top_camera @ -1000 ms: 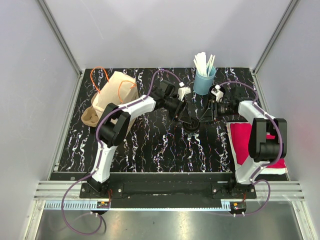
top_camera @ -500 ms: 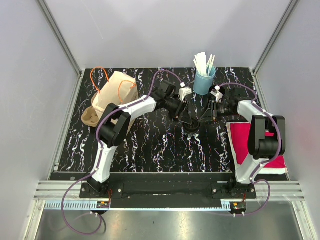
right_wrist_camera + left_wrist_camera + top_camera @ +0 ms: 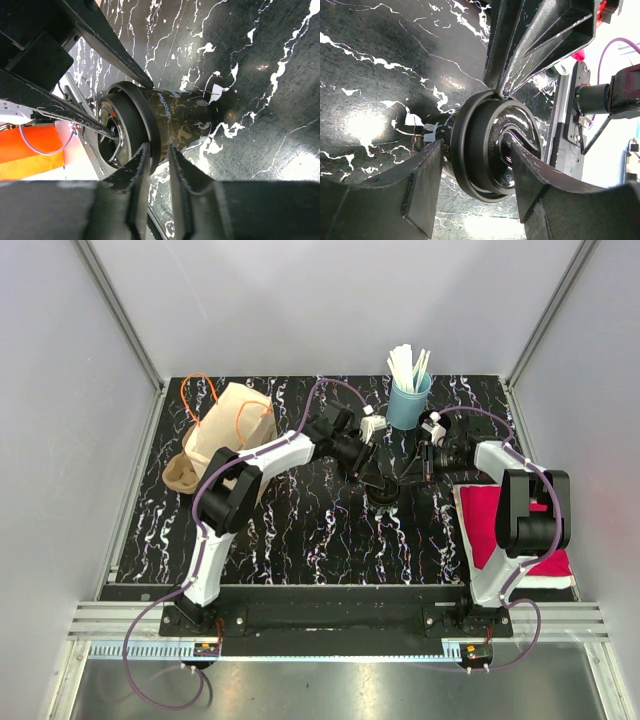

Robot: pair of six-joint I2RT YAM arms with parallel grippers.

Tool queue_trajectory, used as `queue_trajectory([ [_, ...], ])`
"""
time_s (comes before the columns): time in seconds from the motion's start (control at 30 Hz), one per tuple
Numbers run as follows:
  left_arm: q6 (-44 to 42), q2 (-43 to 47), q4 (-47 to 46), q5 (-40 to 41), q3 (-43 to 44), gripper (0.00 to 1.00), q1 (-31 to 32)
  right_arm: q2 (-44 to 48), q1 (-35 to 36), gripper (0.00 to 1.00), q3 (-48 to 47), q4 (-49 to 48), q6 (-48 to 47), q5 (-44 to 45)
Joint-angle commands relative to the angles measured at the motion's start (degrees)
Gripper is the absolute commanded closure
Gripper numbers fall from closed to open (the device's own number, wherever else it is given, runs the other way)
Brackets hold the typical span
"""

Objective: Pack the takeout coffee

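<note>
Fingers of the left end effector (image 3: 475, 150) stand on either side of the lid (image 3: 492, 145) of the coffee cup (image 3: 383, 492). One finger is just beside the rim and the other lies across the front of the lid's face. The jaws are spread wide around the lid, and it cannot be told whether the pads actually press on it.

The right end effector (image 3: 159, 150) comes in from the opposite side. Its two fingers are nearly together, and the lid's rim runs into the narrow gap between them, so it is clenched on the rim. From the left wrist view, those same fingers slope down from above and meet at the lid's upper edge.

Past the right fingertips, the dark cup body with pale lettering runs down from the lid to its base on the table (image 3: 300, 530). In the top view, the cup sits directly between the two end effectors, right at the tips of both.

A blue holder (image 3: 407, 405) of white sticks stands near the right end effector, toward the table's far edge. A red cloth (image 3: 495, 525) lies back along the right arm. A paper bag (image 3: 232, 425) with orange handles lies well behind the left end effector, apart from the cup.
</note>
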State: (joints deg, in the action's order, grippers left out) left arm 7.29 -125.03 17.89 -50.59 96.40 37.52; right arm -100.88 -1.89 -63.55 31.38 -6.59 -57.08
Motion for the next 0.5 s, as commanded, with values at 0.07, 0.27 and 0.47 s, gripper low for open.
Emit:
queue_trajectory([
  [0.07, -4.65, -1.35, 3.2, 6.64, -0.69, 0.47, 0.71, 4.29, -0.04, 0.68, -2.63, -2.11, 0.35, 2.5],
  [0.27, -4.56, -1.35, 3.12, 6.47, -0.6, 0.47, 0.63, 1.92, -0.04, 0.66, -4.92, -2.54, 1.84, 1.09],
  [0.47, -4.56, -1.35, 3.2, 6.29, -0.42, 0.47, 0.71, -0.02, -0.04, 0.66, -5.71, -4.22, 3.16, 0.65],
])
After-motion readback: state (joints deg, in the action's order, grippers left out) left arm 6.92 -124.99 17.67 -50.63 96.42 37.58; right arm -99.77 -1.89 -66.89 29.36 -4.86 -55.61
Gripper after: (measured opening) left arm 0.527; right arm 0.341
